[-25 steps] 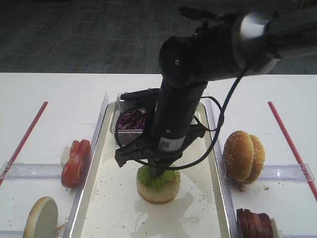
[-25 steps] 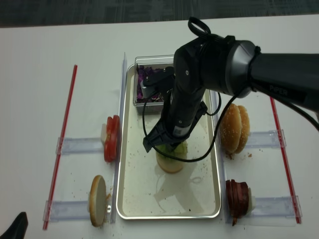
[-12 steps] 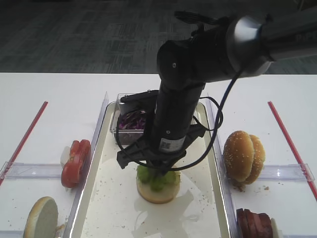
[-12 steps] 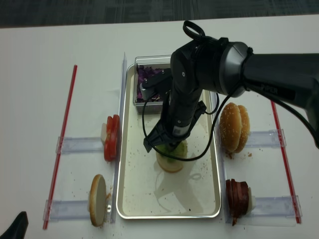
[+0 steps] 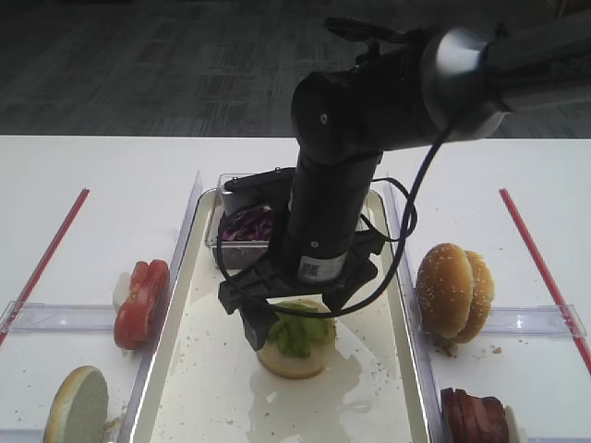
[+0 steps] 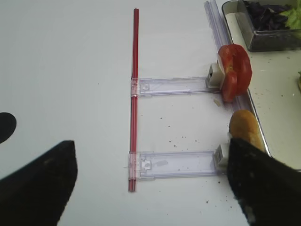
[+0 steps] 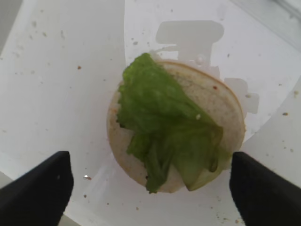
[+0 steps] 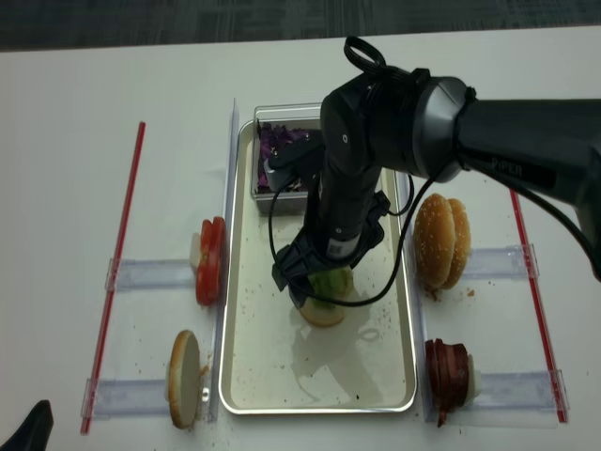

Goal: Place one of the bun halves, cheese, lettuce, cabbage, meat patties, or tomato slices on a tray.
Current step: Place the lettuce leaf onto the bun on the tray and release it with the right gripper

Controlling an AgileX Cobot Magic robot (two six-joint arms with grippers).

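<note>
A crinkled green lettuce (image 7: 164, 127) leaf lies loose on a pale bun half (image 7: 221, 99) on the tray (image 7: 56, 70) floor. My right gripper (image 7: 150, 188) hangs just above it, open, its fingers spread to either side and touching nothing. From outside, the gripper (image 5: 294, 314) hovers over the lettuce (image 5: 297, 332) mid-tray (image 5: 185, 369). My left gripper (image 6: 150, 188) stands open over bare white table, left of the tray. The cheese is out of view.
Purple cabbage (image 5: 247, 224) fills a tub at the tray's far end. Tomato slices (image 5: 141, 303) and a cream bun half (image 5: 76, 406) stand left of the tray. Sesame bun halves (image 5: 454, 291) and meat patties (image 5: 476, 417) stand to its right. Red strips (image 8: 122, 263) edge the table.
My right gripper was shut on the lettuce and pressed down to the bun half. It has opened wide and lifted slightly, and the lettuce lies free on the bun.
</note>
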